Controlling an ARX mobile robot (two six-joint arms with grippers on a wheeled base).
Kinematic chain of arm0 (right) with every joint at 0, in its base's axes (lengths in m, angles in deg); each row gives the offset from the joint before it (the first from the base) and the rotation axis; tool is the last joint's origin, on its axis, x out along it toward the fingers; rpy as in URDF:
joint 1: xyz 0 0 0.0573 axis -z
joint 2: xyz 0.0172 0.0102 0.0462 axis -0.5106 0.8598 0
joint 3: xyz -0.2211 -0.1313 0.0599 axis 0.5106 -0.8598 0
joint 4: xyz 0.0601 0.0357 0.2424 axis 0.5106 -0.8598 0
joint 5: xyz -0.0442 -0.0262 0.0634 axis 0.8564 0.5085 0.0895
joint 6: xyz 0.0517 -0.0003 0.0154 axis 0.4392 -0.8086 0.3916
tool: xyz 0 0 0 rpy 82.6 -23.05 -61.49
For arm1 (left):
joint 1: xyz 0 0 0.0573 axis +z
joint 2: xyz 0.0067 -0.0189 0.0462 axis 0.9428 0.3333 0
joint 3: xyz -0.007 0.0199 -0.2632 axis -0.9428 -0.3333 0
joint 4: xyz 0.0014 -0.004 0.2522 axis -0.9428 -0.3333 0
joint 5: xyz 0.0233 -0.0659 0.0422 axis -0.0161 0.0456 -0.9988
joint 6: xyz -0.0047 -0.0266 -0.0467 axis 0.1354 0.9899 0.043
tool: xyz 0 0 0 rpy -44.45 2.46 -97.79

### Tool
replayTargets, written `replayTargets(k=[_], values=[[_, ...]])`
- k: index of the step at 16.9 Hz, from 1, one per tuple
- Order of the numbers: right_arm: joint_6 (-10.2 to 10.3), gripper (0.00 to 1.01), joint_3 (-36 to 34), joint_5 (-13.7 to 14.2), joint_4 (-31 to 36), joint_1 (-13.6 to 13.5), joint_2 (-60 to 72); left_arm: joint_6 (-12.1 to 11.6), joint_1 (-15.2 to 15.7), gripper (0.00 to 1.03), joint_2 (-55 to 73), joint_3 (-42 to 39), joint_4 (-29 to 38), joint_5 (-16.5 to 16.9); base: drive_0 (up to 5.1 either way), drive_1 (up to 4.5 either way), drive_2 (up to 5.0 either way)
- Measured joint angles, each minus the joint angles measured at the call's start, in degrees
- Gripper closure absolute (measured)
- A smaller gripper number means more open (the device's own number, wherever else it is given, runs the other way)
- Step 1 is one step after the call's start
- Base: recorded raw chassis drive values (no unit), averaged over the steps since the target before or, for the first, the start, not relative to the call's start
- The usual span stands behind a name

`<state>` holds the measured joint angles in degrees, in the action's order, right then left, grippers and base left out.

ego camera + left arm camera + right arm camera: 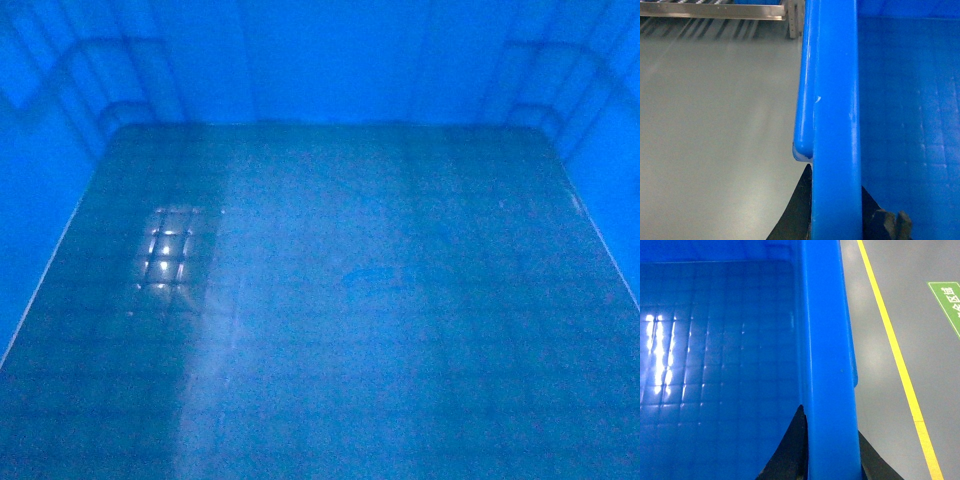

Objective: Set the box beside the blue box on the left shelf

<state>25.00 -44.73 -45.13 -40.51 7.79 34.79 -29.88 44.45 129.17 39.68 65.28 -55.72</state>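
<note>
The box [350,300] fills the head view, which shows only its glossy grid floor and stepped inner corners. My left gripper [836,205] is shut on the box's thick left rim [835,100], with one black finger [797,215] outside the wall and the other inside. My right gripper [832,442] is shut on the right rim [827,340] in the same way, one finger [790,445] inside the wall. Grey floor shows beneath both rims. A metal shelf rail [715,11] crosses the top of the left wrist view, with a blue sliver [757,1] above it. I cannot tell whether that sliver is the other blue box.
A metal post [792,20] of the shelf frame stands close to the box's left rim. On the right, a yellow floor line [895,350] runs alongside the box and a green floor sign [949,302] lies beyond it. Grey floor [715,125] spreads to the left.
</note>
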Motion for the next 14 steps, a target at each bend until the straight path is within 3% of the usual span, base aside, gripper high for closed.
replayTargets(k=[14], values=[[0.00, 0.92, -0.04, 0.02, -0.02, 0.00, -0.02, -0.02, 0.00, 0.94, -0.02, 0.00, -0.09, -0.02, 0.0, 4.25, -4.1]])
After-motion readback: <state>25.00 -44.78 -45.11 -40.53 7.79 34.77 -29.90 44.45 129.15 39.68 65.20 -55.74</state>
